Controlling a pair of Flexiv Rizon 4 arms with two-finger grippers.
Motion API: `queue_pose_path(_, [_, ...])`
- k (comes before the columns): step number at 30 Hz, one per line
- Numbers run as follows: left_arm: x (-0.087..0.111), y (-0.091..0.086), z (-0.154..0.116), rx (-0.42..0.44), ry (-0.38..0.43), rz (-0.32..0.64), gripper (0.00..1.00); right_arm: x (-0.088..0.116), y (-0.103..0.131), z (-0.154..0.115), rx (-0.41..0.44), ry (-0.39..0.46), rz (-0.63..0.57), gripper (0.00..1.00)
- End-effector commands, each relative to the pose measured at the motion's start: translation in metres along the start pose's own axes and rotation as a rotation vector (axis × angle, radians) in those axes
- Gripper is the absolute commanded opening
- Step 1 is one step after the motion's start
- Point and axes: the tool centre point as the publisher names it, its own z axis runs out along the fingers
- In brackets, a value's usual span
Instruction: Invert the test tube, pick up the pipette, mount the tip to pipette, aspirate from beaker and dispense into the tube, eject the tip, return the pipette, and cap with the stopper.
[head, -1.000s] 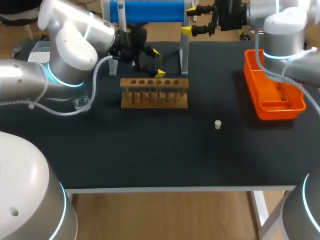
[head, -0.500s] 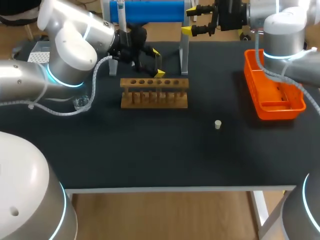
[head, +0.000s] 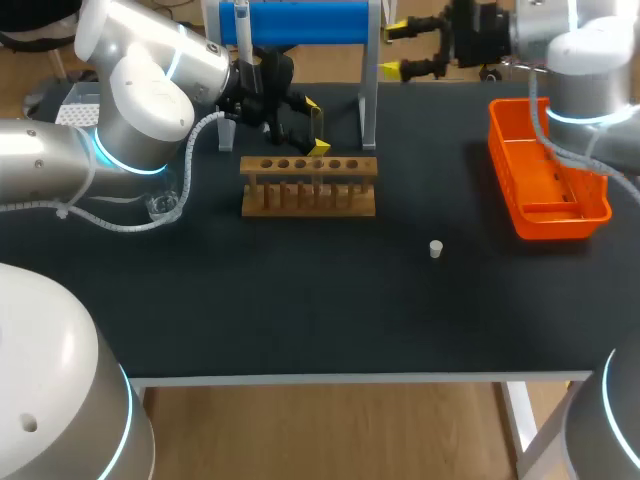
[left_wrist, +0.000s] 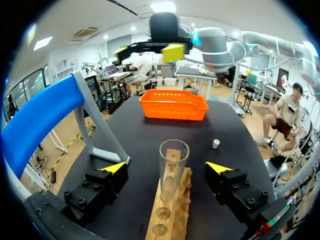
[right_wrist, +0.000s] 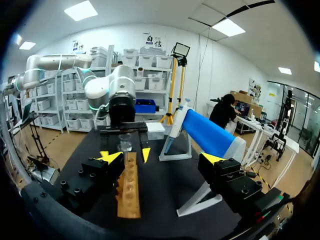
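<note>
A clear glass test tube (left_wrist: 172, 167) stands upright, mouth up, in the wooden rack (head: 309, 186). My left gripper (head: 316, 125) is open around it, a yellow-tipped finger on each side and neither touching the glass. At the table's far edge my right gripper (head: 395, 47) hangs open and empty, beside the right post of the blue stand (head: 300, 20). The pipette (head: 243, 25) hangs on that stand's left end. A small white stopper (head: 436, 248) lies on the mat to the right of the rack. A small glass beaker (head: 163, 205) sits left of the rack.
An orange basket (head: 545, 180) lies at the right side of the table. A white box (head: 78, 100) sits at the far left behind my left arm. The stand's metal legs (head: 368, 110) rise just behind the rack.
My right gripper has moved a little to the right. My left gripper and the tube have not moved.
</note>
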Motion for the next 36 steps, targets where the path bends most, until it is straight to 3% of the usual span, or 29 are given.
queue_pose_path(1, [0.000, -0.001, 0.000, -0.002, -0.002, -0.001, 1.00, 0.046, -0.002, -0.073, 0.014, -0.032, 0.010, 1.00])
queue_pose_path(7, [0.000, -0.001, 0.000, -0.002, -0.002, -0.001, 1.00, 0.088, -0.020, -0.116, 0.041, -0.040, 0.028, 1.00])
queue_pose_path(14, [0.000, -0.001, 0.000, -0.002, -0.002, -0.001, 1.00, 0.131, -0.054, -0.134, 0.102, -0.007, 0.043, 1.00])
queue_pose_path(26, [0.000, -0.001, 0.000, -0.002, -0.002, -0.001, 1.00, 0.180, -0.116, -0.123, 0.193, 0.029, 0.062, 1.00])
queue_pose_path(36, [0.000, -0.001, 0.000, -0.002, -0.002, -0.001, 1.00, 0.195, -0.161, -0.112, 0.264, -0.003, 0.076, 1.00])
